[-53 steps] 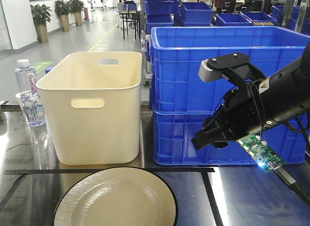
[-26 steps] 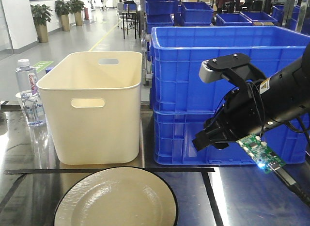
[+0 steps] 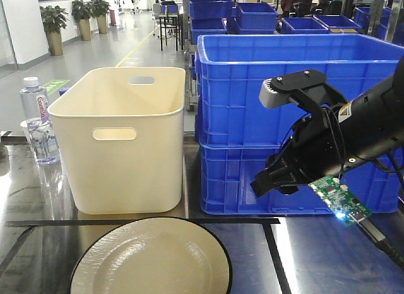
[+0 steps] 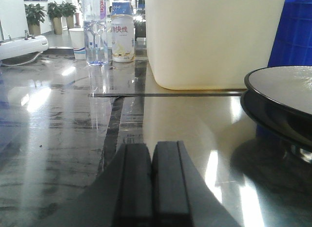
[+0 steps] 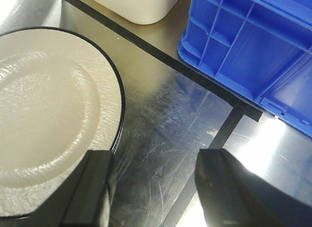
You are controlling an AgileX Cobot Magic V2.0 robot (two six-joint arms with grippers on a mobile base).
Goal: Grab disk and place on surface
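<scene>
While the disk [image 5: 48, 120] lies flat on the shiny dark surface [image 5: 161, 134], just left of your right gripper [image 5: 153, 188], nothing has moved since a second ago. Your right fingers [image 5: 95, 188] stand wide apart, holding nothing. Your left gripper [image 4: 152, 183] has its fingers pressed together, with the disk to their right. The cream bin [image 3: 120, 142] and blue crates [image 3: 284, 117] sit behind.

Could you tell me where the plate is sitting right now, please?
In the front view the plate lies low and left on the glossy tabletop, before the cream bin.
</scene>
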